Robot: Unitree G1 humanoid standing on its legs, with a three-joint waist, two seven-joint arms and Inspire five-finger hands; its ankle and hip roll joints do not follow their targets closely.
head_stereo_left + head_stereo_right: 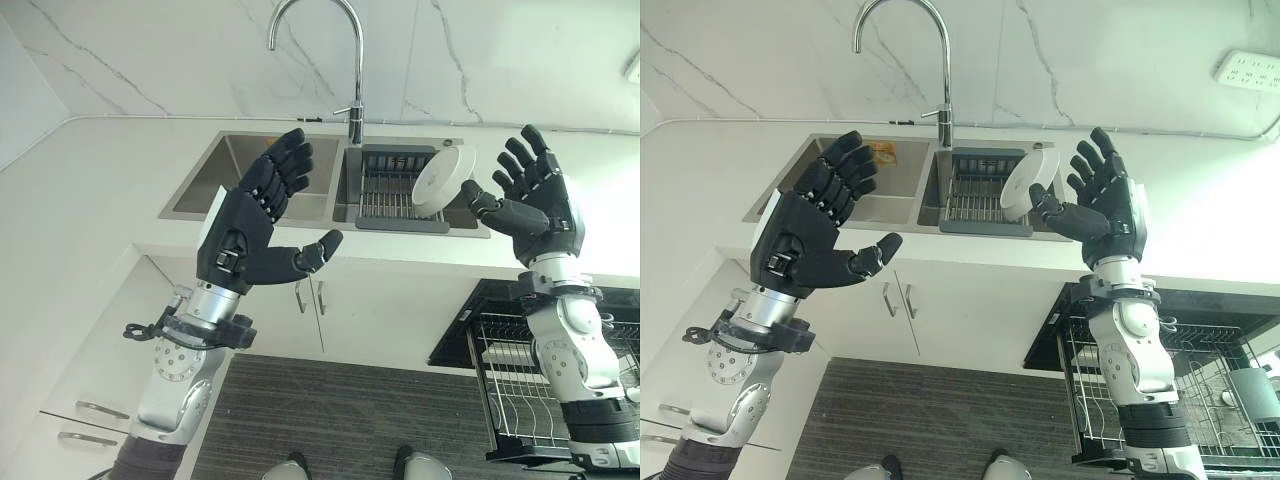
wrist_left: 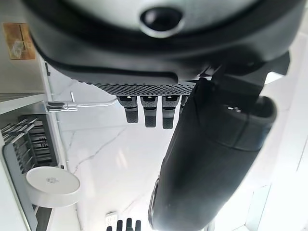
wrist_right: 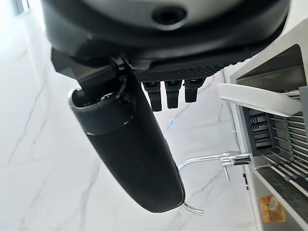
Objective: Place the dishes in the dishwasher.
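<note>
While both arms are raised over the counter, neither hand holds anything. Left hand at 9 o'clock: fingers close together and slightly curled, thumb out toward centre, over the left basin of the sink. Tap at 12 o'clock, rising between the basins. Drying rack sits in the right basin. White dish leans tilted on the rack's right end, just beside the right thumb; contact cannot be told. Right hand at 3 o'clock: fingers wide, palm facing the dish. Dishwasher basket pulled out at 5 o'clock, below the counter.
</note>
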